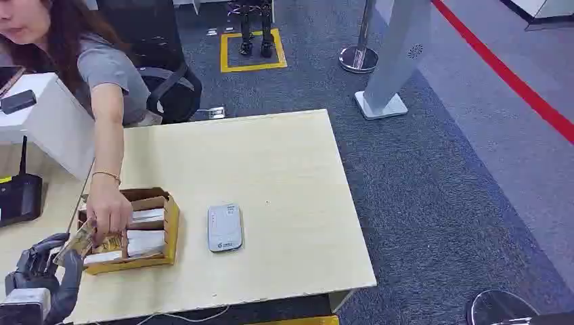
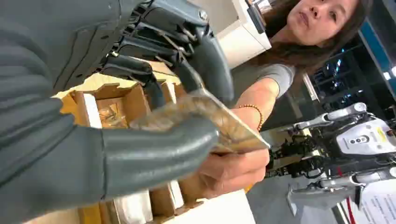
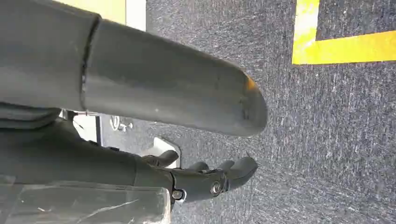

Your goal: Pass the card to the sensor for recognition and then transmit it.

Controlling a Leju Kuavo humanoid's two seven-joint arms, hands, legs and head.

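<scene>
My left hand (image 1: 42, 271) is at the table's near left corner and pinches a brownish patterned card (image 1: 80, 240) between thumb and fingers. The left wrist view shows the card (image 2: 219, 123) gripped by my left hand (image 2: 154, 154), while a person's hand (image 2: 233, 170) holds its far edge. That person's hand (image 1: 108, 213) reaches over a cardboard box (image 1: 172, 223) holding several white cards. The grey-white sensor (image 1: 225, 227) lies flat on the table to the right of the box. My right hand (image 3: 140, 93) hangs over the carpet, fingers apart and holding nothing.
The person sits at the far left behind the light wooden table (image 1: 284, 169). A black device (image 1: 19, 196) and a white block (image 1: 47, 115) stand on the left. An office chair (image 1: 172, 88), a stanchion base (image 1: 359, 57) and a grey pillar (image 1: 392, 61) stand on the carpet beyond.
</scene>
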